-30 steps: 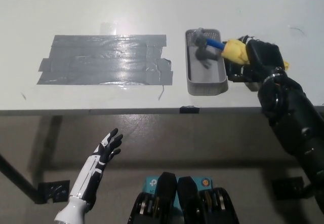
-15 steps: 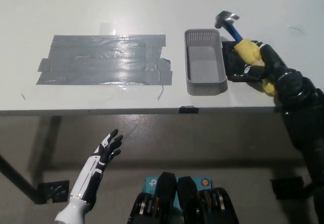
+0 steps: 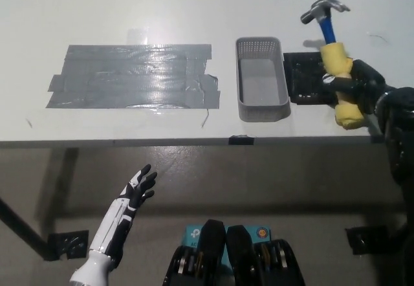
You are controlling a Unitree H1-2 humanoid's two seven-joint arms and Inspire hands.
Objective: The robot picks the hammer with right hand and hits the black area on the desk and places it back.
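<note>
Grip was firm: the black right hand [image 3: 352, 87] was wrapped around the yellow foam-covered handle of the hammer [image 3: 335, 59], whose short blue shaft and grey metal head pointed up and away from the robot. Hammer was held clear of the white desk [image 3: 194, 8], above a small black square pad [image 3: 304, 79] just right of the grey perforated plastic basket [image 3: 262, 79], which stood empty near the desk's front edge. Pickup step judged done; carry toward the strike not yet made. Target, the black square pad, lay close to the hammer, just right of the basket. Next move would call for keeping the arm right of the basket, then bringing the head down on the black pad. White left hand [image 3: 137, 189] rested below the desk edge at lower left, fingers spread and holding nothing.
</note>
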